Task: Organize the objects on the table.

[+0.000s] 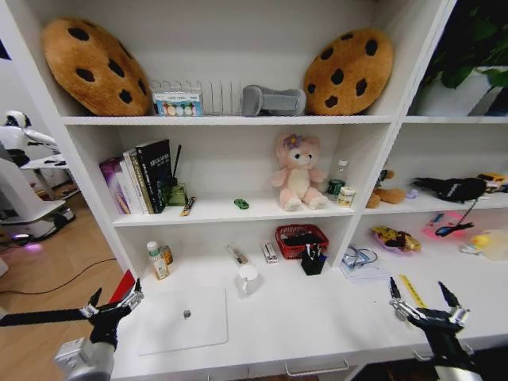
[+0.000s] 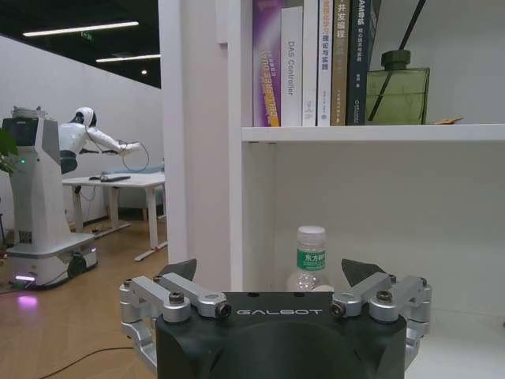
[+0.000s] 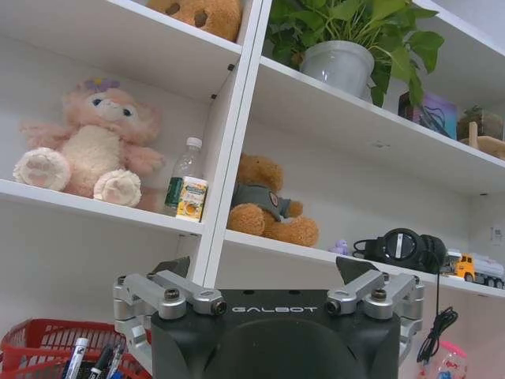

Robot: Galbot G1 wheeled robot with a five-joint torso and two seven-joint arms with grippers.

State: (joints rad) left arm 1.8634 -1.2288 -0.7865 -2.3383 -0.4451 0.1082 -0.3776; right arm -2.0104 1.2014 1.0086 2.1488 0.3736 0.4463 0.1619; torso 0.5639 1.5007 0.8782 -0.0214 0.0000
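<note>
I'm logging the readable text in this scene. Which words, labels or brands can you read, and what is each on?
"GALBOT": left gripper housing.
"GALBOT": right gripper housing.
"DAS Controller": white book spine.
Chinese characters on neighbouring book spines and the bottle label: too small to read.

Left claw (image 1: 116,302) and right claw (image 1: 423,299) hover, fingers spread.

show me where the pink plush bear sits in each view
head view: pink plush bear on the middle shelf, centre-right, with a small bottle to its right.
right wrist view: bear on the shelf above the right tool, same bottle beside it.
left wrist view: faces the books farther along that shelf instead.
shared landmark: the bottle; the books link the left wrist view.
</note>
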